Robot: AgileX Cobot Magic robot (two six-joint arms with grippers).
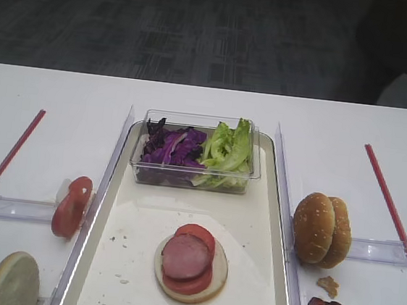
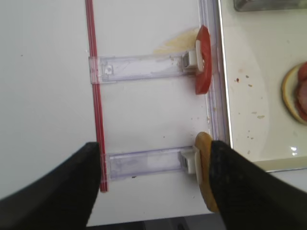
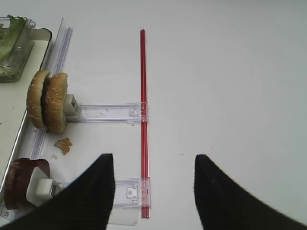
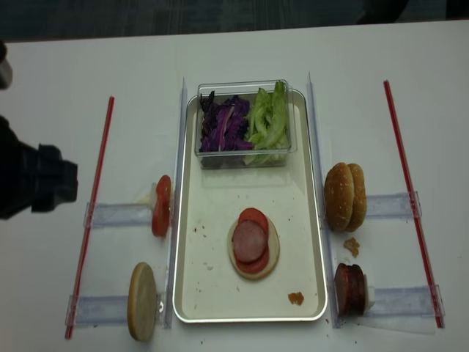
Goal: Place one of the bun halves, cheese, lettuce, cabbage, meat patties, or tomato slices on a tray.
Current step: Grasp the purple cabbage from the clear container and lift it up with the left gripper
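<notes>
While I'm looking down from the high cam, the tray (image 4: 192,293) sits mid-counter with a clear plastic box (image 4: 242,158) at its far end. The cabbage (image 4: 222,126) fills the box's left side and the lettuce (image 4: 268,121) its right. Nearer me on the tray there's a bun half (image 4: 272,254) lying cut face up, stacked with tomato slices (image 4: 254,216) and a meat patty (image 4: 250,241); a crumb (image 4: 296,298) lies near the tray's near right corner.

My left fingers (image 2: 225,172) are spread wide, grasping nothing, hanging over a clear holder (image 2: 144,162) that props a bun half (image 2: 205,172) on edge right beside one finger. My right fingers (image 3: 96,191) are parted too and empty, above the counter next to the patties (image 3: 19,184).

The counter (image 1: 64,94) is plain white, with red rods (image 4: 410,191) on both sides, and grey carpeted floor (image 1: 202,28) beyond.
</notes>
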